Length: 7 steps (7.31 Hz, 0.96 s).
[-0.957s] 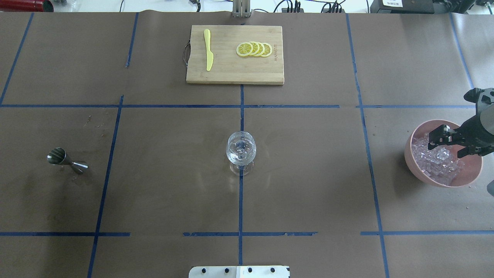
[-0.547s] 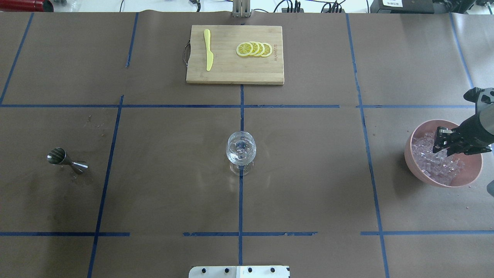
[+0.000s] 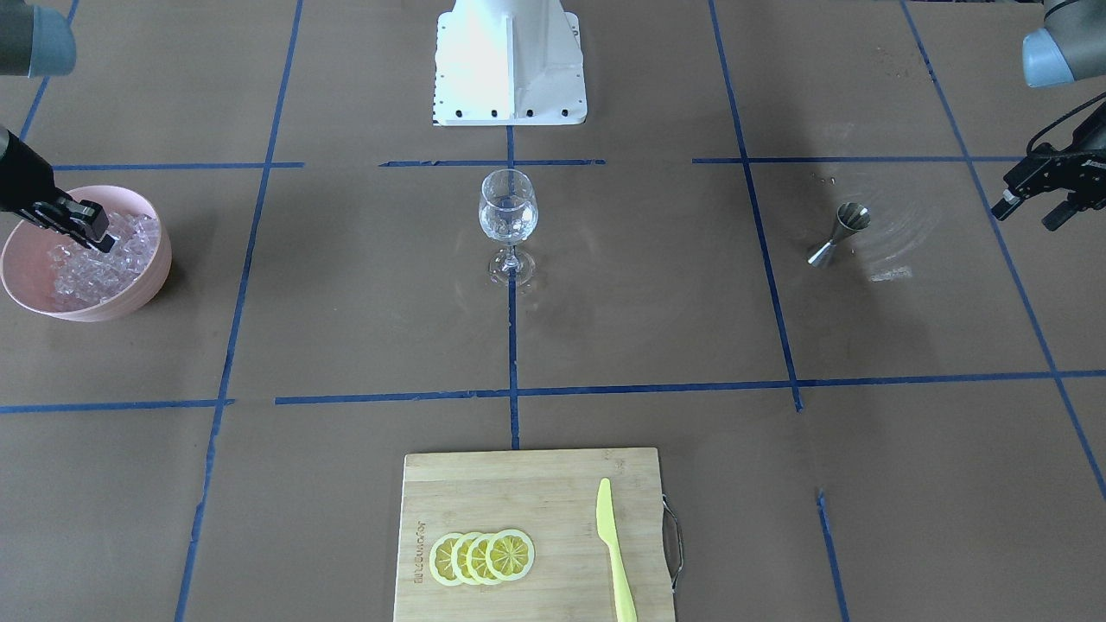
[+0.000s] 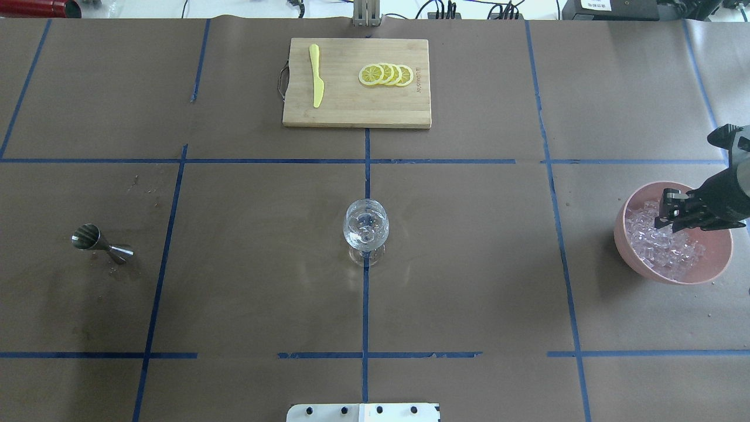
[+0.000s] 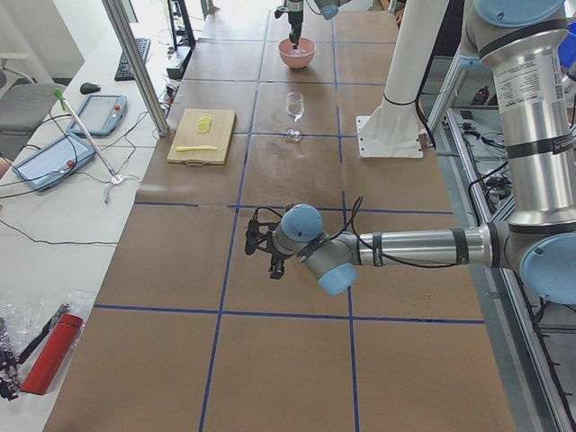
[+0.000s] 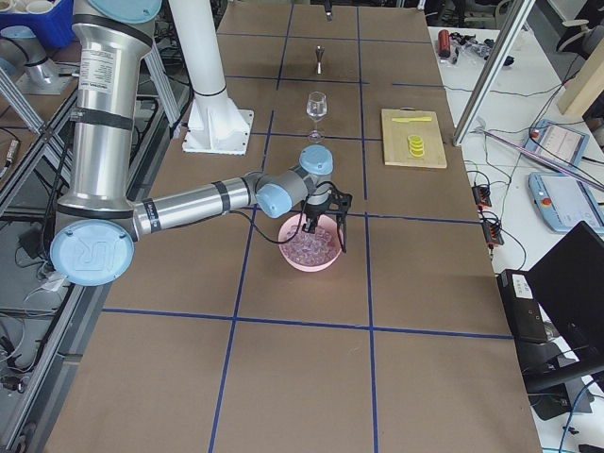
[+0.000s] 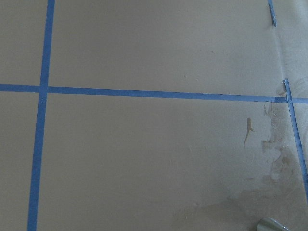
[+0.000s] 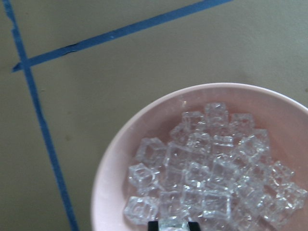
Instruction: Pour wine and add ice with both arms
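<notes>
A pink bowl (image 4: 712,271) of small clear ice cubes (image 4: 662,249) stands at the table's right end. My right gripper (image 4: 665,215) is rising out of the bowl. In the right wrist view its tips (image 8: 173,225) are closed on one ice cube above the ice pile (image 8: 211,163). A clear wine glass (image 4: 366,225) stands upright at the table's centre. A steel jigger (image 4: 99,243) stands at the left. My left gripper (image 3: 1026,214) hovers open and empty beyond the jigger (image 3: 840,231), outside the overhead view.
A bamboo cutting board (image 4: 356,114) at the far middle carries a yellow knife (image 4: 316,76) and several lemon slices (image 4: 387,75). The white robot base (image 3: 510,60) is at the near edge. Blue tape lines cross the brown table cover.
My right gripper's jaws went from wide open to closed among the ice, and its tips shifted slightly toward the bowl's far rim. Nothing else moved.
</notes>
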### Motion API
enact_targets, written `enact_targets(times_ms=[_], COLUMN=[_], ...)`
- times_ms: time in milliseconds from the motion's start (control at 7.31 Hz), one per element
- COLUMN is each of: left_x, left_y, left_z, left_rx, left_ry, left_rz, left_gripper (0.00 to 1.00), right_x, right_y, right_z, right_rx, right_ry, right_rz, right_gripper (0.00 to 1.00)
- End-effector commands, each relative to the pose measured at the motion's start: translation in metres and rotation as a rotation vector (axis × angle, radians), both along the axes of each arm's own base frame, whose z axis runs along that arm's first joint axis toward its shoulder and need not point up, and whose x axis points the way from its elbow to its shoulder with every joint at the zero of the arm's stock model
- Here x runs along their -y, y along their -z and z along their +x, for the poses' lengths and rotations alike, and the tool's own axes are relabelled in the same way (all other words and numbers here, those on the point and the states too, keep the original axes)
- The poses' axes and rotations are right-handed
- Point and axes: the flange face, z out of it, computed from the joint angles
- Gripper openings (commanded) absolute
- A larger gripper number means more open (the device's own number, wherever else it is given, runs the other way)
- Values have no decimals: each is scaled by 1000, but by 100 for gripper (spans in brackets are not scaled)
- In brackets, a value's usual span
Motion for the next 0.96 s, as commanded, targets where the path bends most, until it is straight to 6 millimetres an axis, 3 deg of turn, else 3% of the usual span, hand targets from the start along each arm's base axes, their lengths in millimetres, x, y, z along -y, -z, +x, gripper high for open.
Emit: enact_targets(times_ms=[0,274,547,821], left_x=[-7,-9,-8,-19], left_y=[-1,-4,-2,-6], left_z=[-2,-3,-2,-6], left_rx=[-8,-3,-5,-15], left_ry=[-1,-4,-7,-4], left_rz=[23,29,38,70], left_gripper=[100,100,100,100], right_x=[15,31,20,0], right_y=[84,173,263,365], right_z=[-12,-67,-141,-221], right_rx=[109,233,341,309], right_ry=[-84,-138,-183,-244], right_rz=[27,-18,-99,-107], right_gripper=[0,0,0,0])
